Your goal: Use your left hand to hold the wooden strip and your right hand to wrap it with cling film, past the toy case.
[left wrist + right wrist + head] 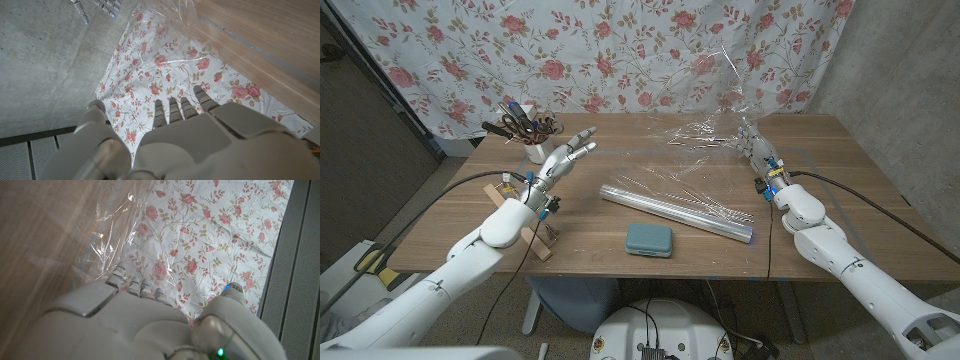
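Right hand [757, 152] at 2 o'clock is open beside cling film [720, 130], lifted off roll [676, 211]. Left hand [563, 162] open, empty. Wooden strip [523, 226] at 8 o'clock, toy case [649, 240] at 6. Next: left hand grasps strip.

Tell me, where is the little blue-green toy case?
In the head view the toy case lies near the table's front edge, about mid-table, just in front of the cling film roll.

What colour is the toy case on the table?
Teal blue-green; the toy case shows best in the head view.
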Controlling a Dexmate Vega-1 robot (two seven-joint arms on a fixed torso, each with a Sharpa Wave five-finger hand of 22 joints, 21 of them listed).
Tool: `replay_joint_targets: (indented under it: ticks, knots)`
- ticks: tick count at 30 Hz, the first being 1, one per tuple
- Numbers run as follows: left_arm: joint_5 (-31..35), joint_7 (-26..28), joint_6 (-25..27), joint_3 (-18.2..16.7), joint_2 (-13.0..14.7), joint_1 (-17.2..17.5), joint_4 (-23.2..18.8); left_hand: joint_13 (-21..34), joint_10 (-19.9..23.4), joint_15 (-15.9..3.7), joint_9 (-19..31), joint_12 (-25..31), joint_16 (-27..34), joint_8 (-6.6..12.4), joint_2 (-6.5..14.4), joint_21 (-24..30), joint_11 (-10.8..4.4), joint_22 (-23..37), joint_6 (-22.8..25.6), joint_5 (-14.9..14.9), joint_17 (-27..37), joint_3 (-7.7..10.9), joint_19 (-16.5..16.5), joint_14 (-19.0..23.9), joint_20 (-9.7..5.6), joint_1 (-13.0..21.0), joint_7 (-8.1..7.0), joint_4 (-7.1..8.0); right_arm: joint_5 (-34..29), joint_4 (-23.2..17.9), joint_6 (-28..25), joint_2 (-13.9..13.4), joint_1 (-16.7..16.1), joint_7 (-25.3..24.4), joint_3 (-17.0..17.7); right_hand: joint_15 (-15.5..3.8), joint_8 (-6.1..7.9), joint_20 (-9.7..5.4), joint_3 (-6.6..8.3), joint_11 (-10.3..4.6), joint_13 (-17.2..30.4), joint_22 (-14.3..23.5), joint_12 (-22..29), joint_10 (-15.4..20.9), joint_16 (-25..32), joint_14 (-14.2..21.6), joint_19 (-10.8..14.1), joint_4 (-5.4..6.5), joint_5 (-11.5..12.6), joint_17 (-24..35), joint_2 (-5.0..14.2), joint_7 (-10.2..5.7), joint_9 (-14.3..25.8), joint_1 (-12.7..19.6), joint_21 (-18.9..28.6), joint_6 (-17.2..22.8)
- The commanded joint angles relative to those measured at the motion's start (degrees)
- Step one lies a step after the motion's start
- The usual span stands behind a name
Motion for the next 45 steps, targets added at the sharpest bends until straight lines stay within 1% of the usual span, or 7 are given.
replay_joint_targets:
  ticks: [1, 5, 10, 15, 29, 33, 45]
  knots:
    - [5.62, 4.80, 4.40, -2.56, 2.45, 3.58, -4.76, 0.02, 0.22, -0.05, 0.34, 0.21, 0.22, 0.20, 0.24, -0.17, 0.21, 0.08, 0.45, -0.03, 0.19, 0.14, -0.01, -0.54, 0.02, 0.60, 0.21, -0.44, -1.07, 0.50, 0.62, -0.10, 0.35, -0.27, -0.35, 0.14, -0.16, 0.16, 0.07, 0.13, -0.01, 0.19, 0.10, -0.46, 0.17, -0.48, -0.34, -0.45, -0.05, -0.05, -0.04, 0.47, 0.20, 0.75, 0.35, -1.32]
    - [4.95, 4.74, 4.94, -3.39, 3.22, 4.83, -5.99, 0.02, 0.74, 0.05, 0.34, 0.42, 0.25, 0.19, 0.63, -0.42, -0.09, 0.08, 0.45, -0.02, 0.18, 0.32, 0.05, -0.56, 0.08, 0.94, 0.40, -0.57, -1.34, 0.43, 0.51, 0.03, 0.52, -0.43, -0.56, 0.13, -0.14, 0.12, 0.09, 0.20, -0.03, 0.19, 0.15, -0.44, 0.21, -0.46, -0.32, -0.45, -0.05, -0.06, 0.02, 0.47, 0.19, 0.79, 0.39, -1.31]
    - [6.14, 4.61, 7.56, -4.74, 5.51, 6.82, -9.41, -0.01, 2.23, -0.81, 0.29, 0.84, 0.58, 0.32, 2.07, -1.18, -0.90, 0.09, 1.14, -0.09, 0.14, 0.96, 0.99, 0.35, -0.17, 2.30, 2.83, -1.12, -1.21, 1.14, 1.79, 1.12, 0.46, -1.07, -0.41, -0.20, 0.34, 0.08, 0.28, -0.09, -0.08, 0.17, 0.78, 0.85, 0.78, 0.71, 0.71, -0.65, -0.05, -0.11, 0.19, 0.74, 0.17, 1.34, 0.82, -0.20]
    - [9.98, 5.68, 11.49, -6.37, 8.13, 9.23, -13.46, -0.01, 0.94, -0.64, 0.25, 0.28, 0.49, -0.31, 1.90, -1.74, -0.55, 0.09, -0.37, -0.28, 0.13, 0.77, 1.09, 0.32, -1.02, 2.49, 2.77, -1.35, -0.12, 1.49, 0.96, 0.62, 1.02, 1.03, -0.67, 0.18, 0.04, 0.25, 0.33, 0.16, -0.10, 0.17, 0.50, 0.04, 0.52, -0.02, 0.02, -0.77, -0.07, -0.14, 0.17, 0.76, 0.15, 1.65, 0.54, -0.95]
    - [15.70, 7.40, 17.22, -8.47, 11.12, 13.57, -18.78, 0.12, -0.65, 1.05, 0.27, -0.18, 0.65, -0.37, 0.91, -3.22, -0.10, 0.13, -1.56, -0.48, 0.25, -0.16, 0.39, 0.77, 0.49, 1.98, 1.38, -1.40, 1.60, 1.39, 1.54, 0.91, 0.75, 2.63, -0.38, 0.22, 0.06, 0.31, -0.15, 0.34, -0.13, 0.19, 0.65, 0.09, 0.72, -0.23, -0.30, 0.21, -0.19, 0.07, 0.44, 0.92, 0.16, 0.06, 0.52, -1.00]
    - [20.89, 12.24, 15.99, -8.75, 9.95, 14.67, -18.98, 0.46, 4.61, -0.05, 0.33, 1.92, 2.63, 0.94, 0.48, -2.23, -0.46, 0.38, 1.96, -0.38, 0.59, -0.58, 7.35, 8.46, 0.10, 2.24, 1.78, -1.64, 1.59, 1.24, 1.40, 0.82, 0.67, 2.58, -0.36, 0.24, 0.07, 0.31, -0.26, 0.36, -0.14, 0.20, 0.68, 0.13, 0.78, -0.22, -0.30, 0.46, -0.21, 0.13, 0.55, 1.03, 0.16, -0.35, 0.54, -0.95]
    - [26.27, 17.24, 9.89, -9.33, 8.66, 15.23, -15.74, 0.33, 5.93, -0.91, 0.30, 2.00, 2.27, 1.17, 0.14, -1.82, -1.24, 0.48, 4.49, -0.36, 0.49, -0.61, 11.20, 10.18, -0.69, 3.45, 1.32, -2.09, 0.79, 0.89, 0.48, 0.52, 0.38, 1.19, -0.36, 0.25, 0.11, 0.23, -0.53, 0.37, -0.16, 0.20, 0.79, 0.33, 0.94, -0.13, -0.25, 1.03, -0.26, 0.26, 0.77, 1.01, 0.16, -1.35, 0.59, -0.87]
